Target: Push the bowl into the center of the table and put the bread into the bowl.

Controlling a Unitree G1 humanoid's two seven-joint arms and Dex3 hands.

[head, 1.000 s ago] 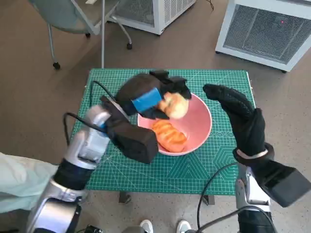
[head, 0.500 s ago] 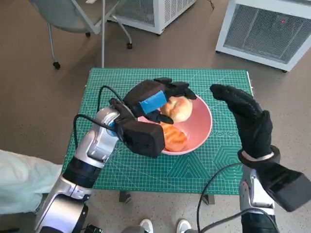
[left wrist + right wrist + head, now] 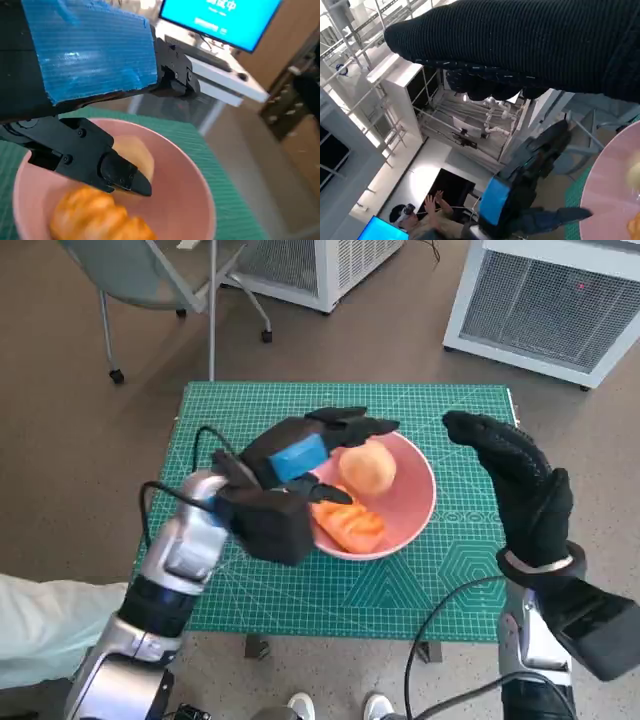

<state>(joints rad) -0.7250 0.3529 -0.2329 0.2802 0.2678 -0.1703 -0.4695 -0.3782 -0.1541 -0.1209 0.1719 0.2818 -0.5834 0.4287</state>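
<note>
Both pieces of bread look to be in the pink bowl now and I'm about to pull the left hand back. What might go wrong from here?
1. The left hand hangs over the pink bowl rim with its fingers close to the round pale bun; withdrawing low may drag the bun out.
2. It might also catch the rim and shift or tip the bowl.
3. The gloved right hand, open beside the bowl, may nudge it if lowered.

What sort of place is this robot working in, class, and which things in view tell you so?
Probably a lab or workshop, not a kitchen. The small table is covered by a green cutting mat, white grilled units stand on the floor behind it, and a bright blue screen sits on a desk nearby.
</note>
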